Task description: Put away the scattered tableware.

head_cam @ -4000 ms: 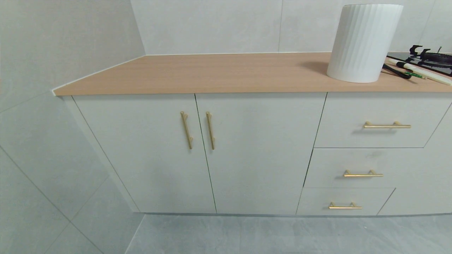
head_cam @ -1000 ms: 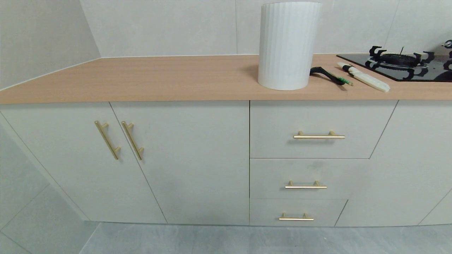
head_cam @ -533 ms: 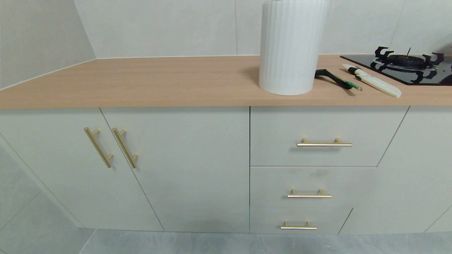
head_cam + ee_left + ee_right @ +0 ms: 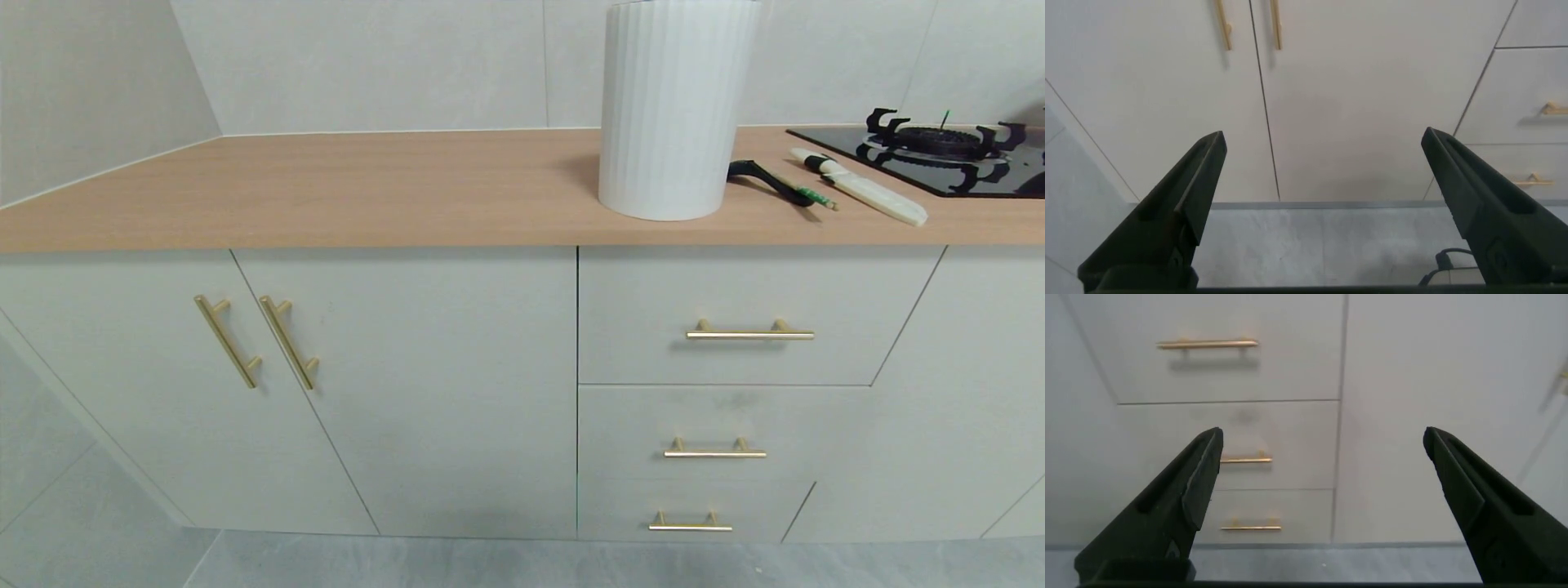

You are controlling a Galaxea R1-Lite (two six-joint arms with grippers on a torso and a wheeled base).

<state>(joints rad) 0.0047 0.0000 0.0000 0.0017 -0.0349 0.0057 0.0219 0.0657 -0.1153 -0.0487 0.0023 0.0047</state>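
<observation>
Tableware (image 4: 867, 190) isn't in either claw. Left gripper (image 4: 1323, 143) is spread wide, nothing held, facing the cabinet doors (image 4: 1355, 98) w/ brass handles. Right gripper (image 4: 1323, 437) is likewise wide apart and empty, facing the drawers (image 4: 1282, 429). Up on the wooden countertop (image 4: 367, 188) stands a white ribbed container (image 4: 665, 114). Just beside it, toward the gas hob (image 4: 939, 155), lie a black-handled utensil (image 4: 763, 178), a green-tipped chopstick (image 4: 808, 194) and a white knife (image 4: 886, 200).

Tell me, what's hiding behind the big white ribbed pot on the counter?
A black utensil handle pokes out from behind the white ribbed pot, on the wooden countertop. The pot covers its other end, so I cannot tell what utensil it is.
</observation>
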